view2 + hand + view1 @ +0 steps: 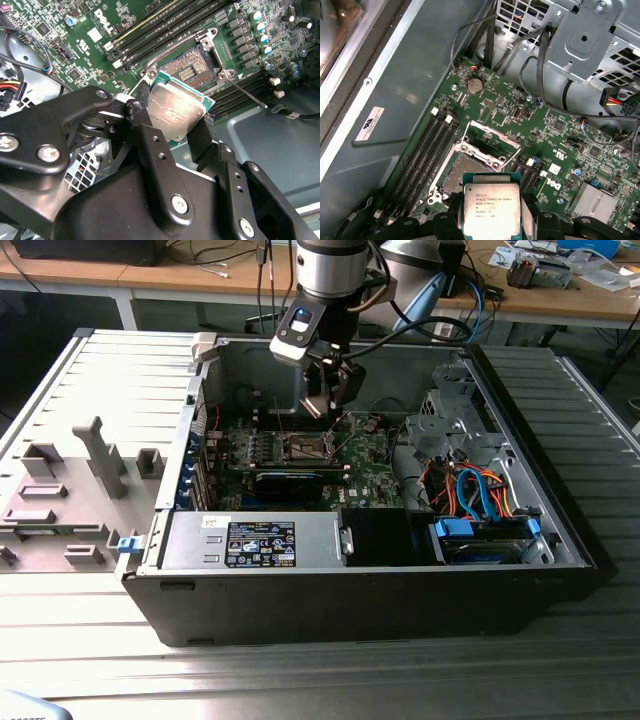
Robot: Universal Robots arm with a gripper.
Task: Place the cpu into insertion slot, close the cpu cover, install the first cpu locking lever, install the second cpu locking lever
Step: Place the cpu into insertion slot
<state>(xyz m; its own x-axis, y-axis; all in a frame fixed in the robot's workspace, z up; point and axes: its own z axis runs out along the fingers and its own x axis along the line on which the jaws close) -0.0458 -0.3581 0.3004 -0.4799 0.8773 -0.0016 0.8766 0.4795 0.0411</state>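
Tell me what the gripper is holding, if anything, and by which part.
The gripper holds the cpu, its jaws pressed on two opposite side edges, metal top left bare. It is not yet in the insertion slot.

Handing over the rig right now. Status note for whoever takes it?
Grip: the gripper is shut on the cpu, holding it by its edges above the motherboard.
Socket: the insertion slot is bare with its contacts exposed. The cpu hangs close over it and is not seated.
Cover: the cpu cover looks swung up and open.
Levers: one locking lever sticks out free, unlatched.
Done: nothing is installed yet.
Left: seat the cpu, close the cover, latch both levers.
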